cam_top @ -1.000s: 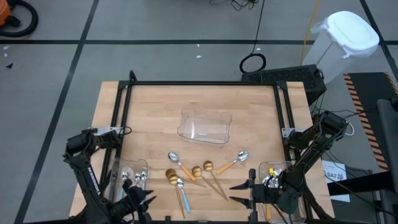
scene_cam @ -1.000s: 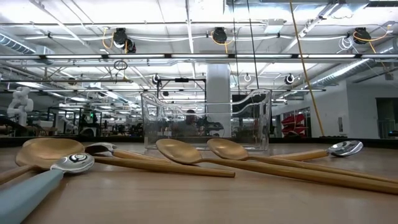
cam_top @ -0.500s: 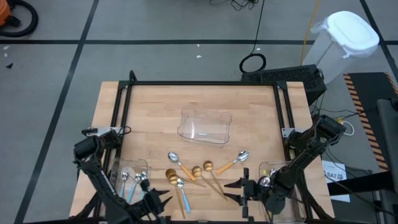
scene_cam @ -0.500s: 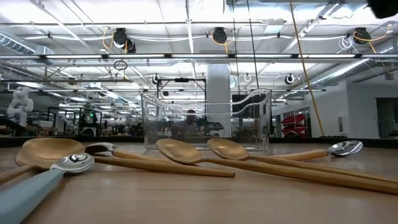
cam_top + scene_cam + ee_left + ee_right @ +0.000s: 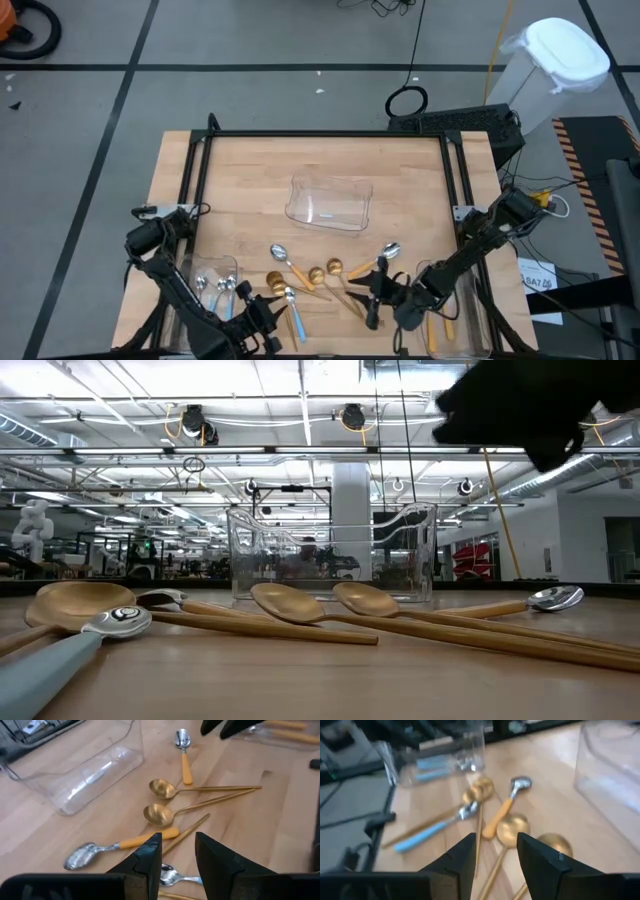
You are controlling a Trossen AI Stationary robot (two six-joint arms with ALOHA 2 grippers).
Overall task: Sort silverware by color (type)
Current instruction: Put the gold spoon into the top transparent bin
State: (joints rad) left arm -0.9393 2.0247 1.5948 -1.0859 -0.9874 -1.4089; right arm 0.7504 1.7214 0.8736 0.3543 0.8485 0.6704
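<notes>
Several spoons lie flat in a loose cluster near the table's front middle. Among them are gold spoons (image 5: 317, 272) (image 5: 162, 788), orange-handled spoons with silver bowls (image 5: 285, 258) (image 5: 182, 750) and a light-blue-handled spoon (image 5: 292, 308) (image 5: 427, 832). My left gripper (image 5: 270, 316) (image 5: 177, 837) hovers open just left of the cluster, over the blue-handled spoon's bowl (image 5: 170, 875). My right gripper (image 5: 373, 292) (image 5: 495, 840) hovers open just right of the cluster, above the gold spoons (image 5: 510, 827). It also shows dark at the top right of the low view (image 5: 530, 405). Neither gripper holds anything.
A clear tray (image 5: 330, 203) (image 5: 330, 555) stands behind the cluster at mid-table. A clear tray at the front left (image 5: 213, 285) holds blue-handled spoons. Another at the front right (image 5: 447, 295) holds orange-handled spoons. A black frame (image 5: 325, 134) borders the tabletop.
Both grippers have come down and inward toward the spoon cluster. The left one has moved toward the table's right, the right one toward its left. The right gripper has come into the low view at the top right. No spoon has moved.
</notes>
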